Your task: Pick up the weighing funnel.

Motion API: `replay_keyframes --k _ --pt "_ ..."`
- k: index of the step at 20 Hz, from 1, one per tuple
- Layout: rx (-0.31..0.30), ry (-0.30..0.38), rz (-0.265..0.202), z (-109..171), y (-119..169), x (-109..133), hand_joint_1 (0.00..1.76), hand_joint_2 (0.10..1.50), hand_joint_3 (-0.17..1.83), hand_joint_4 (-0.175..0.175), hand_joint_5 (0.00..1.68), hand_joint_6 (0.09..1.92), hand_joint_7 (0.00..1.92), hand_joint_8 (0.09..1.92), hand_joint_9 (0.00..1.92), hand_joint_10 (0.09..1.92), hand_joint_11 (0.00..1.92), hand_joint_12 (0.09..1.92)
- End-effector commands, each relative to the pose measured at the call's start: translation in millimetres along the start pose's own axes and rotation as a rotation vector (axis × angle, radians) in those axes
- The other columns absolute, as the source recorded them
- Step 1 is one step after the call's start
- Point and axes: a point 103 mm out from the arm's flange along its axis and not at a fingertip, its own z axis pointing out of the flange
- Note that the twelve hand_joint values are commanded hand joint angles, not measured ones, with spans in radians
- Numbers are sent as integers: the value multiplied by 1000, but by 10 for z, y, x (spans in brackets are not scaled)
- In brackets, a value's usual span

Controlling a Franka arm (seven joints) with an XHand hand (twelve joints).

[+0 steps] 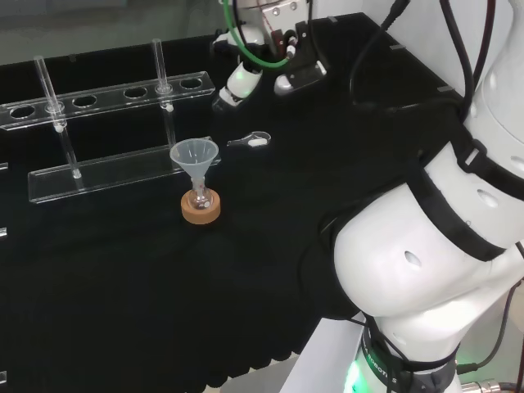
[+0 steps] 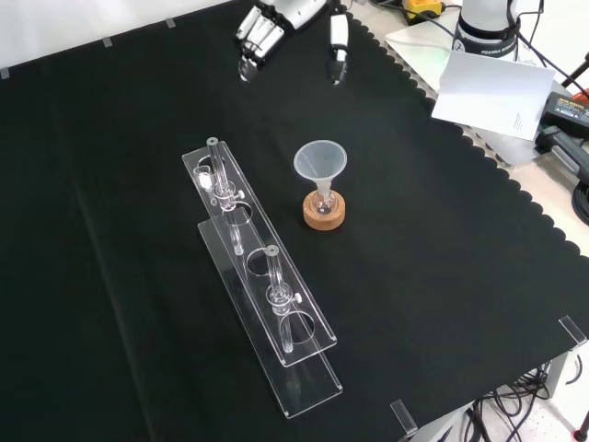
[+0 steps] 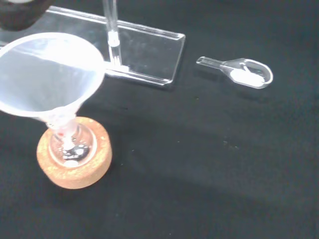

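I see the hand [image 1: 241,80] at the far edge of the worktop [image 2: 442,276] in the head view. Its fingers [image 2: 259,35] and thumb are spread and relaxed, and it has hold of nothing. Just nearer than it, apart from the fingertips, the weighing funnel [image 1: 250,141] lies flat on the black cloth. Bare cloth gives open room to its right and near side in that view. The end of the clear plastic rack [image 1: 106,164] is close on its left.

The wrist view shows the weighing funnel [image 3: 244,72] as a small clear scoop with a short stem and a white patch in its bowl. The cone-shaped funnel [image 1: 195,155] stands nearer, in a small flask on a round cork ring [image 1: 201,210].
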Motion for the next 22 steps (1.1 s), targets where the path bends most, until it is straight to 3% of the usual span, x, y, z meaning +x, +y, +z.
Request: replay_keyframes --k 1,10,13,22 --pt "-1 31 16 -1 38 -238 657 710 137 -34 347 87 125 615 406 649 260 1368" --pt "-15 37 75 81 288 -532 718 725 154 -35 365 87 154 626 443 642 285 1356" --pt "-44 55 82 110 391 -660 758 724 174 -36 392 87 183 629 474 618 306 1341" --pt "-30 84 97 305 836 -1027 824 702 233 -27 514 87 296 634 584 569 393 1301"
